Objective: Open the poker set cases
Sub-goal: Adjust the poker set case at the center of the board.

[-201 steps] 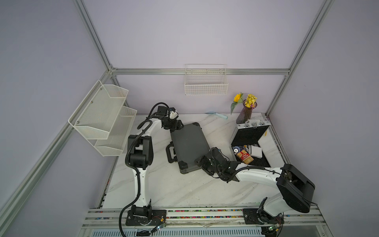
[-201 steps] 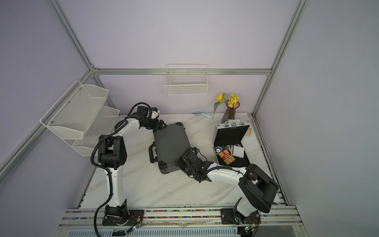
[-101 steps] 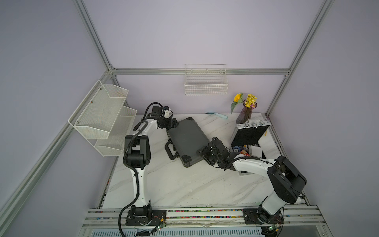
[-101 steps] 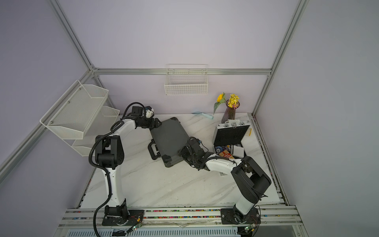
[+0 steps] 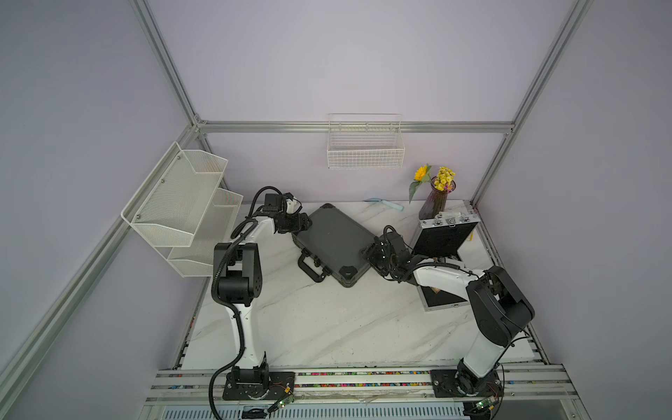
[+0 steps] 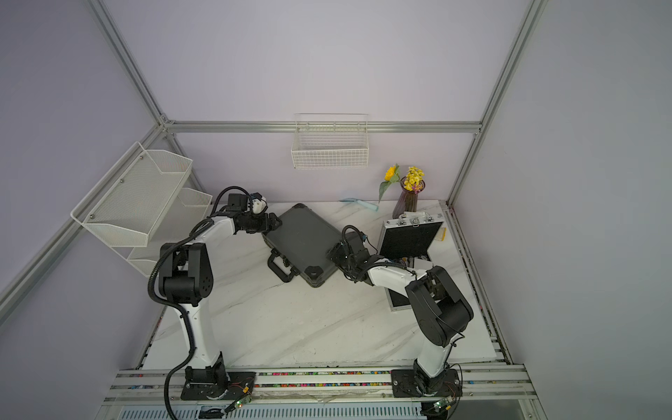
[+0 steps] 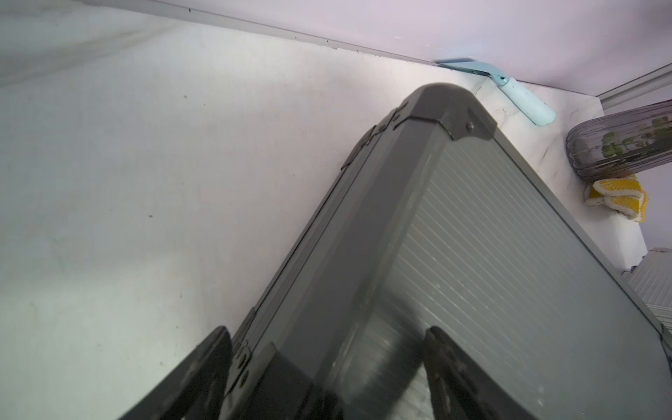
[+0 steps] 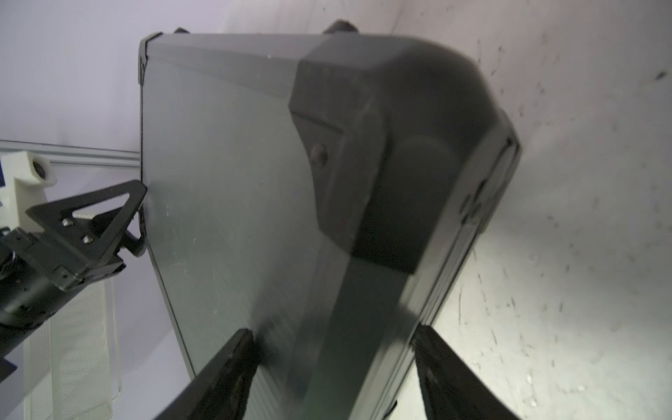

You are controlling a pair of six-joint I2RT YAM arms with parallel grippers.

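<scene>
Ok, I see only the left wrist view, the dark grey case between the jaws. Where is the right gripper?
Observer: The right gripper straddles the dark grey case at its opposite short end.
Operator: And the handle?
Observer: The handle sits on the long side nearer the front; neither gripper touches it.
Operator: Is the silver case open?
Observer: Yes, the silver case has its lid raised, black lining showing.

L arm [image 5: 243,329], R arm [image 5: 442,278]: white links, blk joints, ribbed cables; end effector finger [image 8: 78,231] triangular, silver screws.
</scene>
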